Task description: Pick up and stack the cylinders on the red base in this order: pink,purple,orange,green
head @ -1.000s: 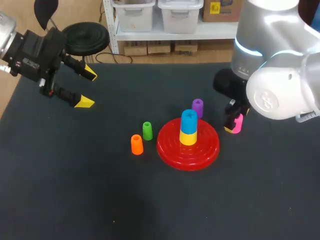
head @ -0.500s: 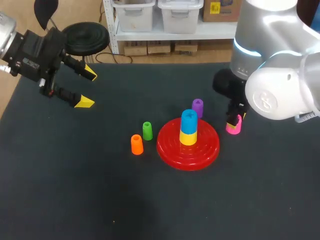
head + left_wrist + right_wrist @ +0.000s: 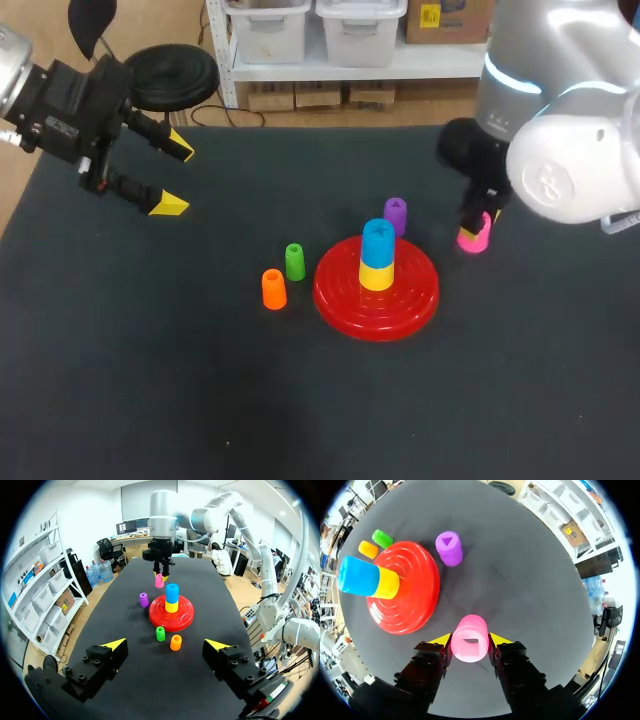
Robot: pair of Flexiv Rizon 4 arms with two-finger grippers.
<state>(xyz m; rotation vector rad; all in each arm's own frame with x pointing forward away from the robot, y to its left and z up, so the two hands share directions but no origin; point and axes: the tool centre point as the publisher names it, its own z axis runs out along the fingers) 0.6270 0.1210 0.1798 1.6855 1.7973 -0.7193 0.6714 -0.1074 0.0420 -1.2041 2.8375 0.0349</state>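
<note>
1. Our right gripper [image 3: 470, 646] clasped the pink cylinder [image 3: 469, 641], near the red base [image 3: 335, 290] but not on it.
2. The purple [image 3: 395, 214], orange [image 3: 273, 289] and green [image 3: 294, 261] stood on the table [image 3: 200, 380], unstacked; all four placements remained.
3. Our left gripper [image 3: 176, 178] hung wide open, well apart.

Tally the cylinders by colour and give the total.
Pink: 1
Purple: 1
Orange: 1
Green: 1
Blue: 1
Yellow: 1
Total: 6
</note>
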